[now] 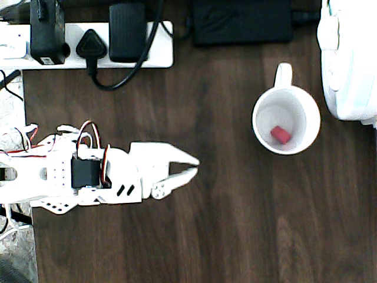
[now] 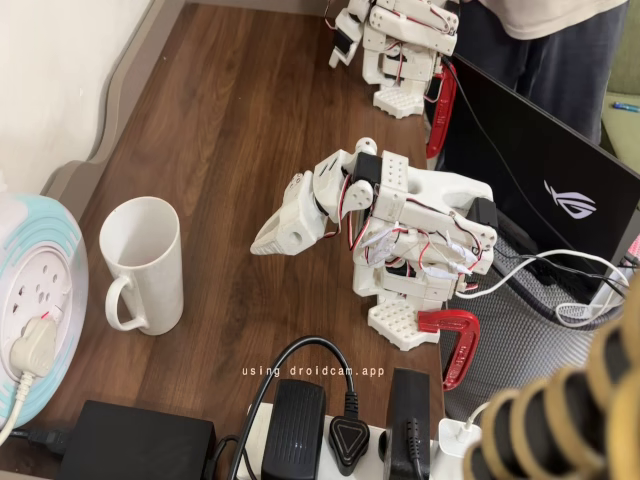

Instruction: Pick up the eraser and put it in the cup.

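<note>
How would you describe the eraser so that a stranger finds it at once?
In the overhead view, look right of the white gripper to the white cup beside the pale-blue appliance. The eraser lies inside the cup: a tiny red block, the sole coloured thing there.

The desk (image 1: 235, 224) is dark, matt wood grain, the cup (image 1: 286, 121) glossy white ceramic, the eraser (image 1: 280, 135) matt red, and the pincer (image 1: 187, 167) smooth white plastic.
</note>
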